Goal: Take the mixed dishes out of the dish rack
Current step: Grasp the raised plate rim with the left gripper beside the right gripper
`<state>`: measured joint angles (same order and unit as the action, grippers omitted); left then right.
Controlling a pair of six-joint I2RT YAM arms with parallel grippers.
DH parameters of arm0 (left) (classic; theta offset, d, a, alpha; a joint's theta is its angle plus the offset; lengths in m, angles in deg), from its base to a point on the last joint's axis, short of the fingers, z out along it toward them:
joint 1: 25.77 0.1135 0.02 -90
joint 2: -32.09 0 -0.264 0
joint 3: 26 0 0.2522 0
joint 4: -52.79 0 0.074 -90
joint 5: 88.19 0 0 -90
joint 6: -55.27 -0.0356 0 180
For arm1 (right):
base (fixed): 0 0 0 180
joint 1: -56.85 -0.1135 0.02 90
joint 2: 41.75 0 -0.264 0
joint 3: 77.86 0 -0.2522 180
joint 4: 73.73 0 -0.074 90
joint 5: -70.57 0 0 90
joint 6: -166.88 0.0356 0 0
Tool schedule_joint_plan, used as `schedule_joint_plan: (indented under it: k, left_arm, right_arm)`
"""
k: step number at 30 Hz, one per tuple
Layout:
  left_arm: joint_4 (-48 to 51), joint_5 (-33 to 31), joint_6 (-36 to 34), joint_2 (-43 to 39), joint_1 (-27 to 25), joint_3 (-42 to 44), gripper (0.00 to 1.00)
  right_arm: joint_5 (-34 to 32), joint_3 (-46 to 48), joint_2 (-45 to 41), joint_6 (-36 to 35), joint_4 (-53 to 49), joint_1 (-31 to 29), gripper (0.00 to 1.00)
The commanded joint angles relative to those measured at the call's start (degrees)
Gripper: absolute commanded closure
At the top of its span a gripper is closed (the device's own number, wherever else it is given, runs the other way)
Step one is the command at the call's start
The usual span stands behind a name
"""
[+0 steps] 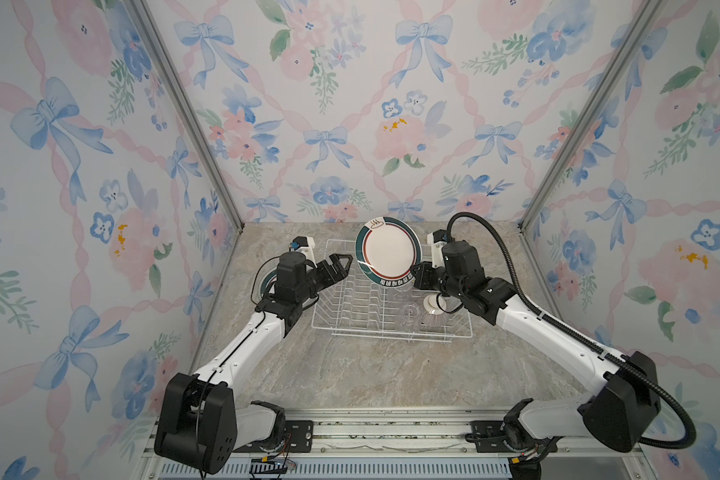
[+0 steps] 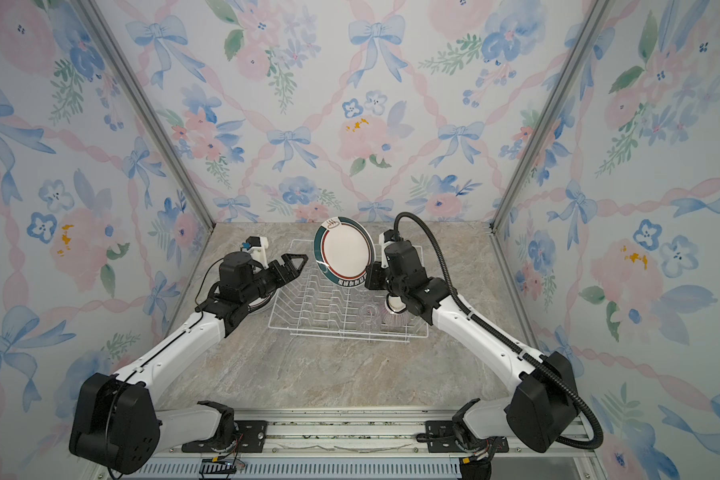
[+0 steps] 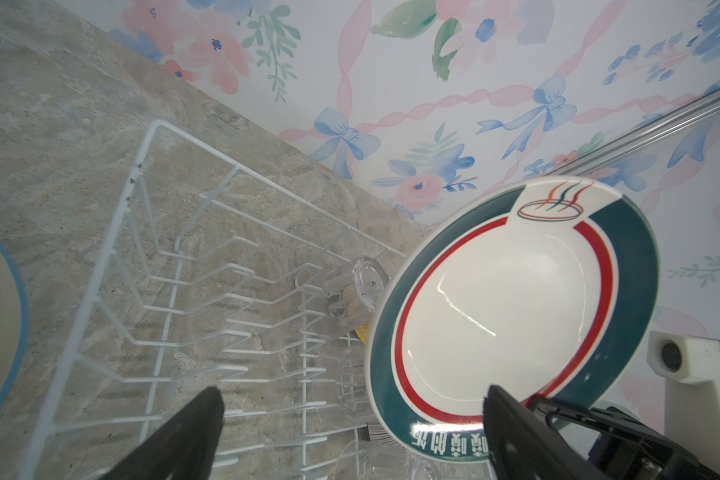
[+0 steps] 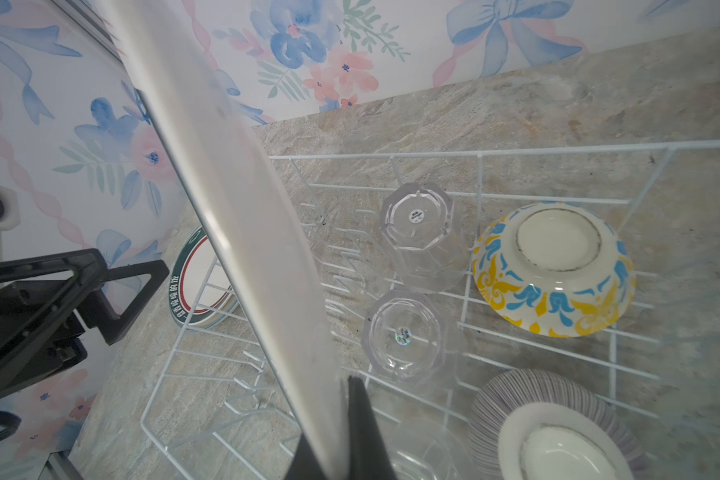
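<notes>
In both top views my right gripper [image 1: 417, 277] is clamped on the lower right rim of the teal-rimmed plate [image 1: 386, 251]. It holds the plate up over the far part of the dish rack [image 1: 391, 331], tilted, with its white face turned toward the near left. My left gripper [image 1: 341, 266] hangs over the rack's far left corner with its jaws spread wide and nothing in them. It is just left of the plate and apart from it.

The rack sits on the table [image 1: 371, 374], toward the far middle. In its right part are the glass cups [image 1: 410, 313], the purple striped bowl [image 1: 433, 321] at the near right, and the yellow-blue bowl [image 1: 432, 303] just beyond it, partly under my right arm. The stacked plates [image 1: 265, 286] lie on the table left of the rack, mostly hidden by my left wrist.

In the left wrist view my two fingers [image 3: 184, 440] stand far apart with only the rack's bare plate prongs between them. The plate's face [image 3: 512, 316] fills the space beside them, and one glass cup shows behind its rim.

In the right wrist view the plate [image 4: 242, 232] is seen edge-on, pinched between my fingers [image 4: 362, 415]. Two glass cups stand base-up in the rack. A blurred clear shape nearer the camera may be a third. Both bowls rest upside down to their right. The stacked plates lie flat on the table just outside the rack's left side.
</notes>
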<state>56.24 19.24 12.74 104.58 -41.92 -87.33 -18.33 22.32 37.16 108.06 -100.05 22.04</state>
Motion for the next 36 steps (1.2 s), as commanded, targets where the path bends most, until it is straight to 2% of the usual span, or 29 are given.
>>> schedule_joint_plan:
  k: [1,10,17,21,25,27,36]
  left_arm:
    - [-1.4,0.5,-0.3,1.4,-1.3,-2.3,0.02]
    - [-2.0,0.2,-0.5,4.6,-3.6,-5.0,0.02]
    - [-3.2,0.5,-0.5,7.2,-4.2,-6.5,0.02]
    - [-4.7,0.9,-0.3,8.2,-4.3,-6.7,0.03]
    - [-7.1,1.3,0.4,8.2,-4.4,-5.9,0.23]
    - [-8.1,1.5,0.6,8.1,-4.4,-5.6,0.29]
    - [-10.6,1.9,1.1,7.1,-4.7,-5.0,0.48]
  right_arm:
    - [4.1,0.5,-0.4,2.6,6.0,0.8,1.0]
    - [6.2,0.8,-0.8,3.0,6.7,1.6,1.0]
    - [10.3,1.1,-0.6,4.2,7.9,2.1,1.0]
    - [13.8,1.6,-0.3,8.0,9.6,2.7,1.0]
    - [16.0,1.7,-0.1,9.3,10.3,3.3,1.0]
    - [17.4,1.7,0.2,9.9,10.7,3.6,1.0]
    - [19.6,1.8,0.8,11.1,11.8,4.1,1.0]
